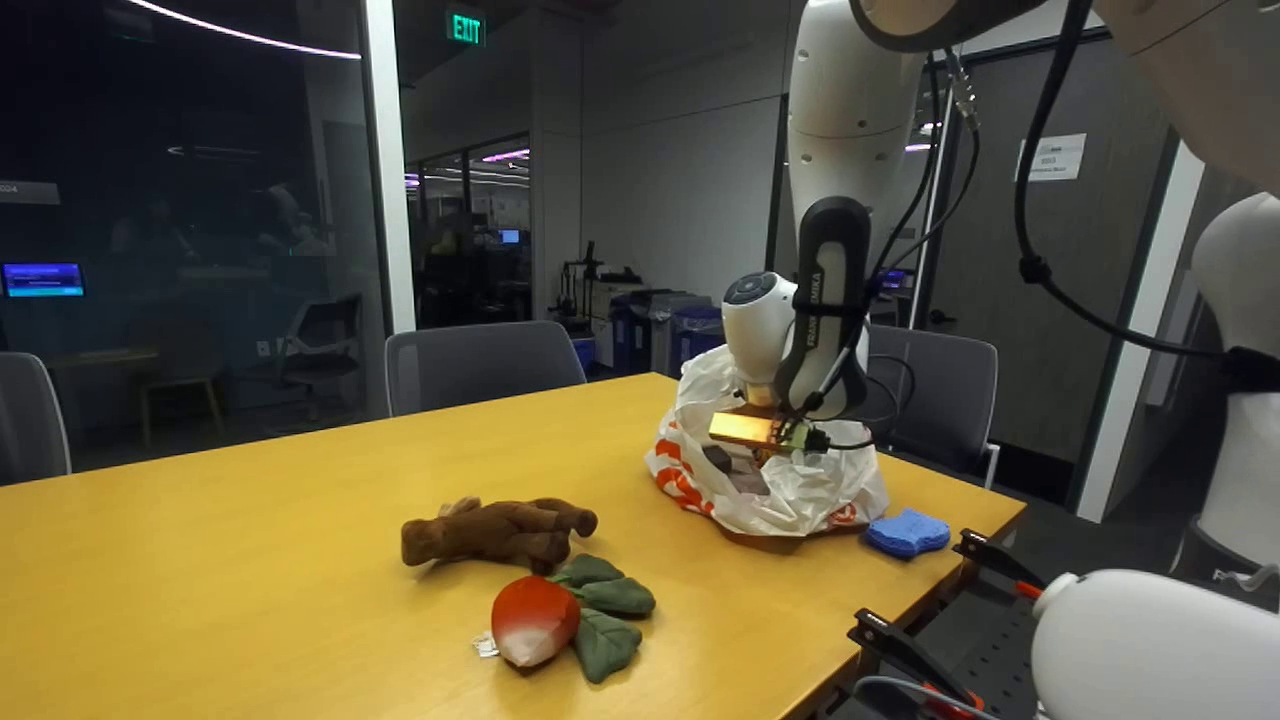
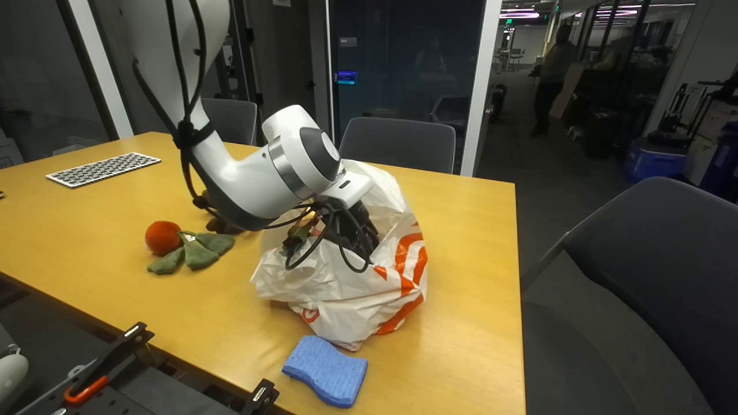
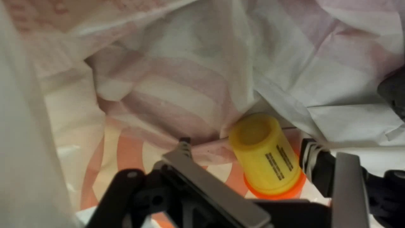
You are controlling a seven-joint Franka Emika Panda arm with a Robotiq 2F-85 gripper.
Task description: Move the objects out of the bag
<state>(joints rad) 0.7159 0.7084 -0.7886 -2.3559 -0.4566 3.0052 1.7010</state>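
The yellow plastic tub (image 3: pixel 264 155) with an orange lid (image 3: pixel 295 186) is resting inside the crinkled white plastic bag (image 2: pixel 343 305) with red-orange print, showing between the parted jaws of the black-and-grey gripper (image 3: pixel 246 149), nothing clamped yet! It's looking light, stiff, probably slippery, so squeezing across its middle is seeming best, without nipping the bag. Out left, the brown plush animal (image 1: pixel 500 532) and the red-and-white plush radish with green leaves (image 1: pixel 550 612) are lying on the yellow table (image 1: pixel 250 600).

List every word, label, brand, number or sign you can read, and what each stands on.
"EXIT": green-lettered sign.
"FRAN... EMIKA": arm panel, middle letters covered.
Too small or blurred: door notice, wall plate, wall screen, print on the yellow container, faint lettering on the bag.
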